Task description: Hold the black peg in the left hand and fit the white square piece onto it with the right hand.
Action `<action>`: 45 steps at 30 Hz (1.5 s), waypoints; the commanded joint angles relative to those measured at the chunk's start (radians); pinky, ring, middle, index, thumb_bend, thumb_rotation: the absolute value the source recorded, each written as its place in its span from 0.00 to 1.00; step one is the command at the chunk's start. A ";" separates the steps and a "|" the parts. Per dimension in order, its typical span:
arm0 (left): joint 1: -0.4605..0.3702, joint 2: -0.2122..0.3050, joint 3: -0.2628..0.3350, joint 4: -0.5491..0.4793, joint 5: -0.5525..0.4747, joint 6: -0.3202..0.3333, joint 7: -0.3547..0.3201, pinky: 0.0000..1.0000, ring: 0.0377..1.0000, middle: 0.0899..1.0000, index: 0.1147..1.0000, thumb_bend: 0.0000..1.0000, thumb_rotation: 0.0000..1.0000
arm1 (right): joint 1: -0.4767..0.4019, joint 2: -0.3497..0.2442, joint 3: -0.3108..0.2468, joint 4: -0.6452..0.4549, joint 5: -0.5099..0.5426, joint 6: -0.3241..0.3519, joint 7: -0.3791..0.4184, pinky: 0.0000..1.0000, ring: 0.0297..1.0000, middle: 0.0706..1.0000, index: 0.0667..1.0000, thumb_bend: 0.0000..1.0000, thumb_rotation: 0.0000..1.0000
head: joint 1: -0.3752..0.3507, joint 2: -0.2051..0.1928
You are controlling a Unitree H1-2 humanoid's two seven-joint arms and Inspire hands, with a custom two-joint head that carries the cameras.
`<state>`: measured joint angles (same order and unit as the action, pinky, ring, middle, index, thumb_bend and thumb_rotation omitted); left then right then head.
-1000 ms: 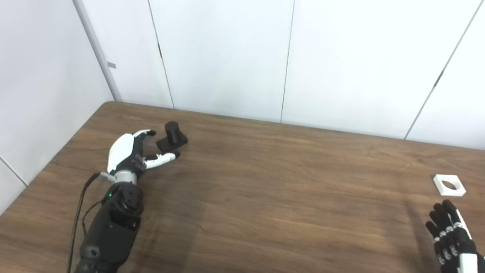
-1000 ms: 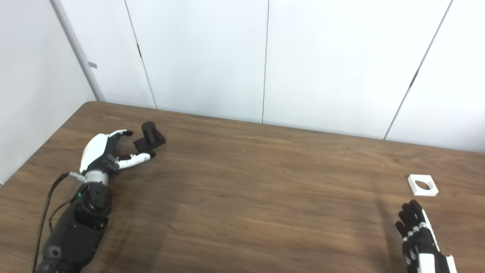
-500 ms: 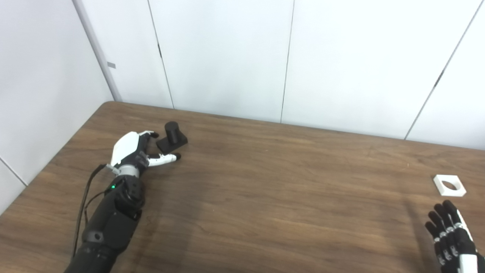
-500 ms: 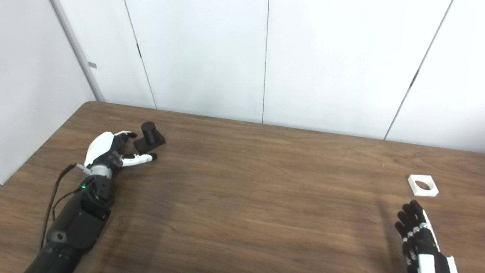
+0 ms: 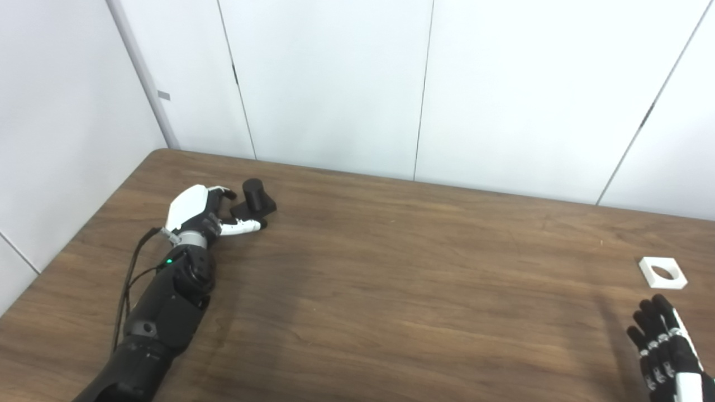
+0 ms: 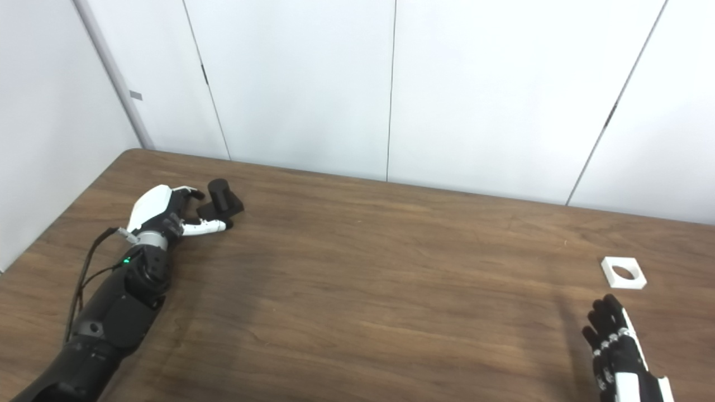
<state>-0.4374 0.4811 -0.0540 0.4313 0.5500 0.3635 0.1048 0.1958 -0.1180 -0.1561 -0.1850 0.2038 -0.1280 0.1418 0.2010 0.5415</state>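
The black peg (image 5: pixel 254 200), a short cylinder on a square base, stands on the wooden table (image 5: pixel 391 279) at the far left. My left hand (image 5: pixel 198 215) lies open right beside it, with the thumb (image 5: pixel 243 225) along the base's near edge and fingers curled at its left side. The white square piece (image 5: pixel 662 273) with a round hole lies flat at the far right. My right hand (image 5: pixel 665 349) hovers open at the bottom right, just short of the piece, fingers pointing up toward it and holding nothing.
White wall panels (image 5: pixel 335 84) stand along the table's far edge and on the left. A black cable (image 5: pixel 131 273) hangs beside the left forearm. The table's left edge runs close to the left arm.
My left hand has slid forward toward the peg, and its thumb and fingers now bracket the base. The right hand and the white piece have not moved.
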 commanded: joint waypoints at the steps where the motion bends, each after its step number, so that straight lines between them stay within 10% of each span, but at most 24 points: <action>1: -0.046 0.036 -0.004 -0.003 0.010 -0.024 0.018 1.00 0.95 0.89 0.72 0.86 0.34 | 0.058 0.008 0.013 0.025 -0.001 -0.022 0.003 0.96 0.96 0.95 0.94 0.63 0.89 | 0.000 0.000; 20: -0.058 0.038 -0.026 0.026 0.001 -0.041 0.033 1.00 0.91 0.81 0.53 0.81 0.26 | 0.064 0.015 0.014 -0.002 -0.004 0.005 -0.006 1.00 0.98 0.96 0.96 0.62 0.90 | -0.011 0.009; 21: -0.058 0.039 -0.026 0.032 -0.001 -0.053 0.036 1.00 0.90 0.79 0.47 0.64 0.15 | 0.064 0.015 0.014 -0.004 -0.007 0.003 -0.006 1.00 0.99 0.97 0.96 0.61 0.91 | -0.011 0.009; 24: -0.055 0.041 -0.027 0.033 -0.003 -0.078 0.041 1.00 0.89 0.77 0.43 0.54 0.08 | 0.065 0.016 0.015 -0.008 -0.010 0.004 -0.007 1.00 0.99 0.97 0.96 0.60 0.91 | -0.013 0.011; 45: -0.019 0.058 -0.040 -0.032 -0.002 -0.151 0.015 0.96 0.85 0.71 0.42 0.52 0.05 | 0.065 0.025 0.018 -0.019 -0.020 0.002 -0.014 0.97 0.98 0.97 0.96 0.54 0.93 | -0.031 0.016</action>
<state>-0.4361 0.5066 -0.0935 0.4376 0.5432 0.2347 0.1211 0.2023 -0.1127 -0.1502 -0.2022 0.1749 -0.1187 0.1341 0.1718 0.5553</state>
